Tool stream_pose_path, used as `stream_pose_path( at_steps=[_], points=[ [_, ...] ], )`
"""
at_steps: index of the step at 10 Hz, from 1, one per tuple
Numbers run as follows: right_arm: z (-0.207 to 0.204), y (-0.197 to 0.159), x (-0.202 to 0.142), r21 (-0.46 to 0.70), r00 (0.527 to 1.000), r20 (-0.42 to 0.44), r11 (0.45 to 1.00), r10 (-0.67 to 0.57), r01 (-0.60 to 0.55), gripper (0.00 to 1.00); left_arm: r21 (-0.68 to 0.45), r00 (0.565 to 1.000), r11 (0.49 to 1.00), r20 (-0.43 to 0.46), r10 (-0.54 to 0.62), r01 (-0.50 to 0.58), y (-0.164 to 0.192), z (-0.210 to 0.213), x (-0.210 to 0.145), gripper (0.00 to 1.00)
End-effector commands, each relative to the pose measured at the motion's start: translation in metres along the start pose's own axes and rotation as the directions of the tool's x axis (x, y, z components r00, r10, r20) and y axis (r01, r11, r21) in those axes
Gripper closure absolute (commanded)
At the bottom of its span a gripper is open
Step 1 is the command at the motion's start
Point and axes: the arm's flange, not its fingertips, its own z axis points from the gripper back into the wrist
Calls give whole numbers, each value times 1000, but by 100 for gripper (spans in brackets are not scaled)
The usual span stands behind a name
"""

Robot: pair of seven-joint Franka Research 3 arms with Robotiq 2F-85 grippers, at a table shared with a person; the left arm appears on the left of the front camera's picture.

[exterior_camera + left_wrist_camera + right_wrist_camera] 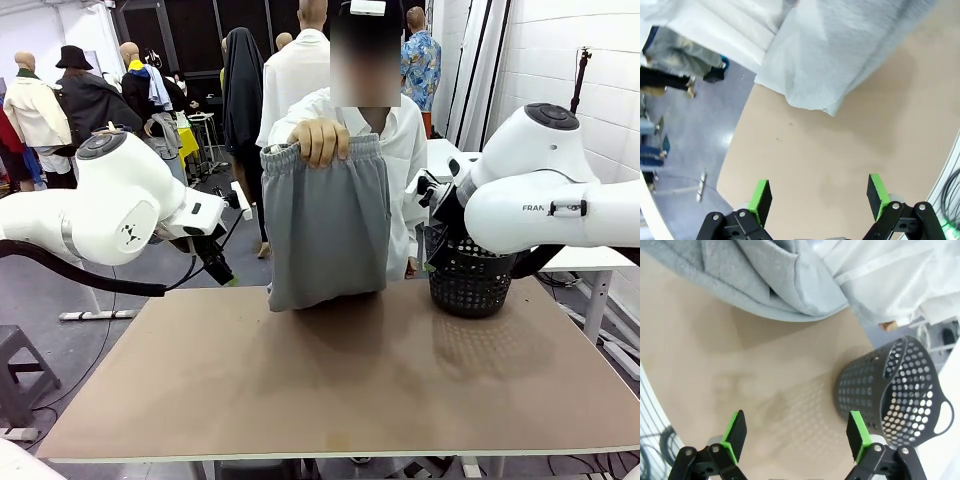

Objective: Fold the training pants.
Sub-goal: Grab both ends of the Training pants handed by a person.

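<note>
The person across from me holds the light grey jersey training pants (325, 225) up by the gathered waistband in one hand (320, 140). Their lower edge rests on the far side of the brown tabletop (340, 390), near the black perforated basket (470, 285). The left tool (818, 192) and right tool (797, 430) both hang with jaws wide apart, empty. The cloth looks light and limp, likely to slump, so I'd pinch a waistband corner or a bottom corner. I cannot make out how the legs are layered behind the front panel.

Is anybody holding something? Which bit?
The person's hand grips the training pants by the waistband. The robot's left hand and right hand are open, empty.
</note>
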Motion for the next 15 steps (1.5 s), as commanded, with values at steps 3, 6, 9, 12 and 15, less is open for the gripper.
stream_pose_path(
  at_steps=[3,6,9,12,15],
  points=[
    [-5,-17,-3,92,961,-30,958,275,-271,0,-129,982,973,4,-191,190,17,-8,-15,0],
    [-5,-9,-5,80,967,-29,964,255,-252,0,-81,987,983,-2,-163,162,8,-8,-13,0],
    [-4,-10,-6,70,965,-37,964,258,-255,0,-100,983,978,-7,-184,183,8,-9,-14,0],
    [-24,-40,-19,90,938,138,939,318,-332,0,-87,925,935,202,-322,344,26,-21,-30,0],
    [-30,-50,-23,103,899,281,921,335,-375,0,-93,887,924,330,-324,372,33,-30,-37,0]
  ],
)
